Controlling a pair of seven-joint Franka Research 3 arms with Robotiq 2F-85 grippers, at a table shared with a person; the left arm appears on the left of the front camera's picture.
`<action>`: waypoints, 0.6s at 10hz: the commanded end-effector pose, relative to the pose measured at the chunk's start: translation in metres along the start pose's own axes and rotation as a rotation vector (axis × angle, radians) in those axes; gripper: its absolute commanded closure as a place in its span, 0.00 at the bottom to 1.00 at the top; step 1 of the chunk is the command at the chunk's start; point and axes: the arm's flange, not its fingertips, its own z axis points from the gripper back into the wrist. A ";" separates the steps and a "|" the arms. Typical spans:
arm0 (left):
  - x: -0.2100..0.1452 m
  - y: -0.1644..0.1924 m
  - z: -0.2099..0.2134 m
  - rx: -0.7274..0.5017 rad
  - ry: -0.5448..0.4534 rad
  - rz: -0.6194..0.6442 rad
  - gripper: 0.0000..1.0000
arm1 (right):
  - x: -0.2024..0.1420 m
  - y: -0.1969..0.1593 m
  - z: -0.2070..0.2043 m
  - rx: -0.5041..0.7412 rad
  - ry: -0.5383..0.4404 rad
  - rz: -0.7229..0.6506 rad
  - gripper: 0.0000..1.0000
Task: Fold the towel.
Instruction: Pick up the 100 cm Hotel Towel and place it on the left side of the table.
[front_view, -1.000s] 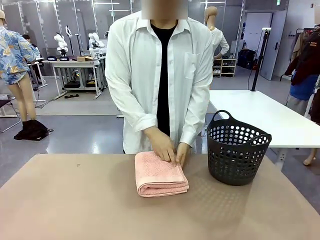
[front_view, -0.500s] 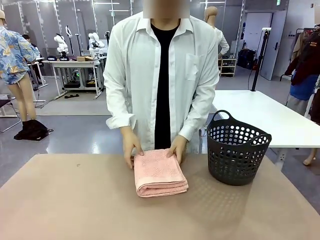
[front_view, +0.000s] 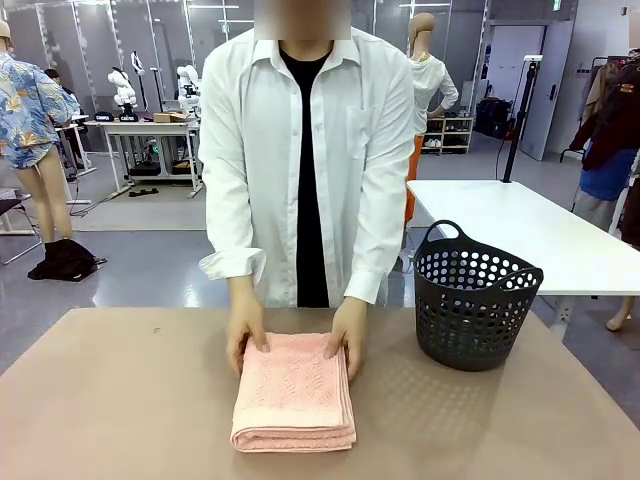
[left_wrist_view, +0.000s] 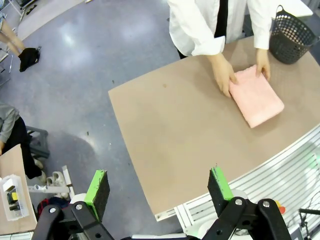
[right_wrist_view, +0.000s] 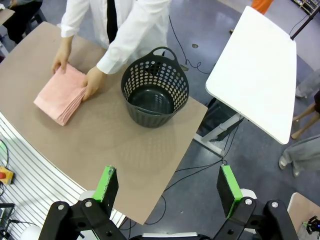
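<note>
Towel (front_view: 294, 392) folded into a stack; final squaring judged in hand.
Left gripper (left_wrist_view: 158, 186) and right gripper (right_wrist_view: 169, 184) are held spread, empty, high above the table (front_view: 120, 420). Towel is laid mid-table toward the near edge, pressed at far corners by one hand (front_view: 246, 338) and the other hand (front_view: 346, 345). Next: release is expected, nothing to be gripped.

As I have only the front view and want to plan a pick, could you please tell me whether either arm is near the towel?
Observer: No. The left gripper hangs high over a corner of the table, fingers open, well apart from the towel.
Operator: And the right one?
Observer: The right gripper is open too, high over the table corner on the side of the basket.
Operator: Is anything in it?
Observer: Its inside looks empty.
</note>
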 end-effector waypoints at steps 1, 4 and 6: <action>0.002 0.001 0.003 0.004 0.013 0.006 0.00 | -0.001 0.001 0.001 -0.004 0.004 -0.006 0.00; 0.002 0.001 0.003 0.004 0.013 0.006 0.00 | -0.001 0.001 0.001 -0.004 0.004 -0.006 0.00; 0.002 0.001 0.003 0.004 0.013 0.006 0.00 | -0.001 0.001 0.001 -0.004 0.004 -0.006 0.00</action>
